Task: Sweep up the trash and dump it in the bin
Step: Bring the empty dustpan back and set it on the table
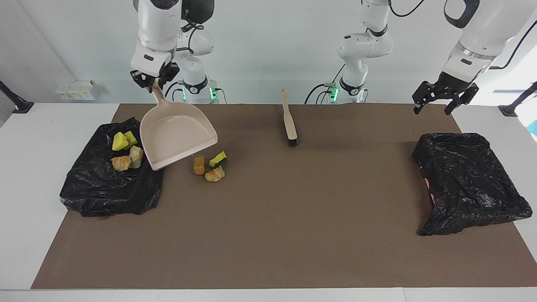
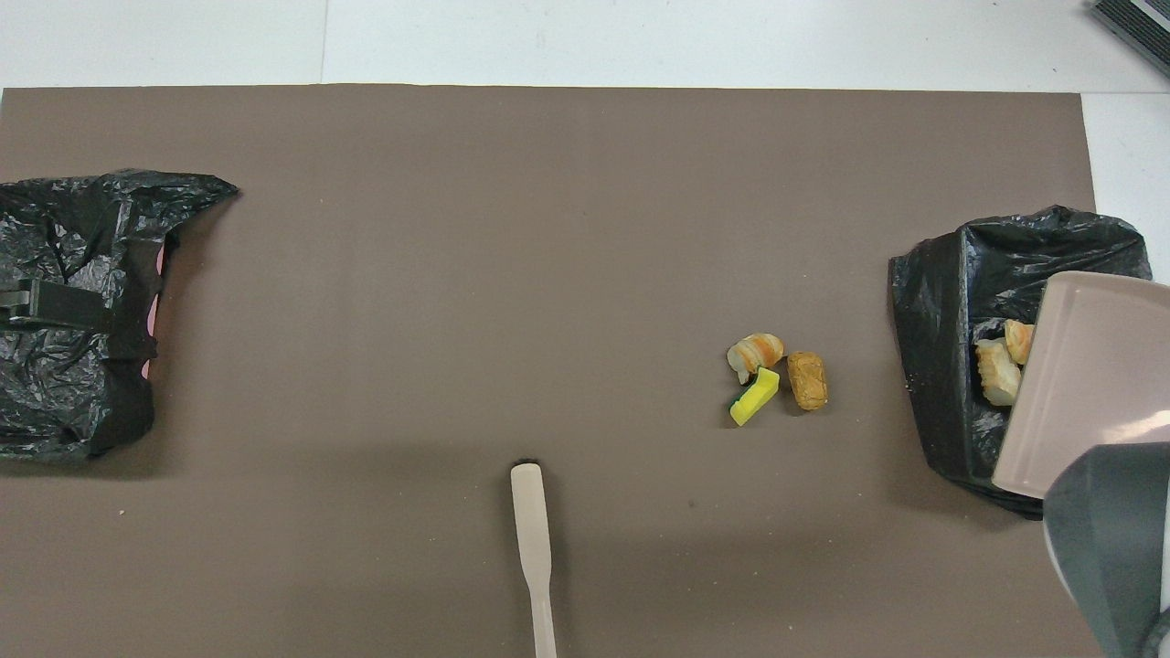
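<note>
Sponge chunks [image 1: 124, 140] under dustpan [image 2: 1088, 384] overhead

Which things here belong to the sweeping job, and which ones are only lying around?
Belong to the job:
- three trash pieces on the mat
- four trash pieces in the bin
- bin at the right arm's end
- dustpan, held by the right gripper
- brush

Lying about:
- second black bag, under the open left gripper

The dustpan [image 1: 178, 134] looks like smooth beige plastic with a faint sheen; beside it, the bin [image 1: 111, 184] is lined with crinkled, glossy black plastic film; the sponge chunks [image 1: 218, 159] look porous and matt; the brush [image 1: 288, 119] has a pale wood-like handle; the brown mat [image 1: 268, 235] on the bench [image 1: 25, 167] is matt, paper-like.
</note>
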{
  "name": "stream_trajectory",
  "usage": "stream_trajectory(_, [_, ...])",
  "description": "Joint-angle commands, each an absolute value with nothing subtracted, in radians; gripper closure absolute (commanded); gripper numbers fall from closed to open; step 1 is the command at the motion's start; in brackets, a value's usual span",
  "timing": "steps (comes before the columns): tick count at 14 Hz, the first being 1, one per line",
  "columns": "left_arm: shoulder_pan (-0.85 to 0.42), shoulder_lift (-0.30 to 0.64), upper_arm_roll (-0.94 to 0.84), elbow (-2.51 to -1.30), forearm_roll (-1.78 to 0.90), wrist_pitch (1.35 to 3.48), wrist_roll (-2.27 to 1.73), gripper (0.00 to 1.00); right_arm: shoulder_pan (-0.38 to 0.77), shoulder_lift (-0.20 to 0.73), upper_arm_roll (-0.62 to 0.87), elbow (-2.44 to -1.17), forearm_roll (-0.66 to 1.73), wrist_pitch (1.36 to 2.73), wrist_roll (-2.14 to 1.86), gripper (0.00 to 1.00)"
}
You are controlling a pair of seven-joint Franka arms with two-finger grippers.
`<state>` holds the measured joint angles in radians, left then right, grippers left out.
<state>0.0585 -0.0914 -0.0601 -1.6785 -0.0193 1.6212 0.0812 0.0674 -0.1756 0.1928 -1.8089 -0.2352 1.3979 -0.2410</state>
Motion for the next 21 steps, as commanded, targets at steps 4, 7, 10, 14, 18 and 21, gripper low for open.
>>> stream_trajectory(4, [0.035,-0.106,-0.058,-1.692,0.002,1.597,0.095,0.0,0.207,0.041,0.213,-1.706,-0.086,1.551,0.271,1.0])
stream_trajectory(7, [0.028,-0.137,-0.058,-1.741,0.003,1.611,0.094,0.0,0.313,0.245,0.212,-1.53,-0.078,1.619,0.454,1.0])
stream_trajectory(10, [0.028,-0.135,-0.066,-1.741,0.032,1.618,0.097,0.0,0.36,0.334,0.213,-1.49,-0.064,1.741,0.5,1.0])
stream_trajectory(14, [0.028,-0.132,-0.066,-1.741,0.032,1.623,0.098,0.0,0.426,0.457,0.218,-1.451,-0.063,1.882,0.616,1.0])
stream_trajectory(18, [0.028,-0.129,-0.067,-1.74,0.029,1.628,0.094,0.0,0.482,0.544,0.218,-1.447,-0.063,1.988,0.647,1.0])
stream_trajectory(21, [0.028,-0.13,-0.067,-1.74,0.028,1.626,0.087,0.0,0.476,0.577,0.218,-1.45,-0.063,2.034,0.649,1.0])
